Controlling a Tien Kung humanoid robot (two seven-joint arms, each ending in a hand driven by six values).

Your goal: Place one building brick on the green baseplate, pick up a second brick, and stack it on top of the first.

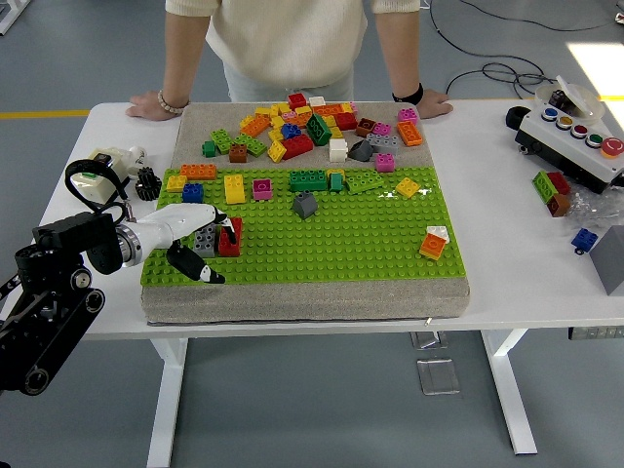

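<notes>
The left hand (195, 239) reaches in from the left edge over the near left corner of the green baseplate (331, 244), its white fingers (200, 212) above and its thumb below, open around a grey brick (206, 240) that stands on the studs. A red brick (230, 237) stands touching the grey one on its right side. Well to the right, near the plate's right edge, an orange and white brick (434, 242) sits alone. Farther in, a dark grey sloped brick (305, 204) stands near the plate's middle, and along the far edge lie a yellow brick (234, 188), a pink brick (262, 188) and a dark green brick (308, 180). Beyond them a heap of loose bricks (312, 127) covers the grey mat (195, 132). At the far side a person rests 2 hands (156, 103) on the white table (507, 244).
</notes>
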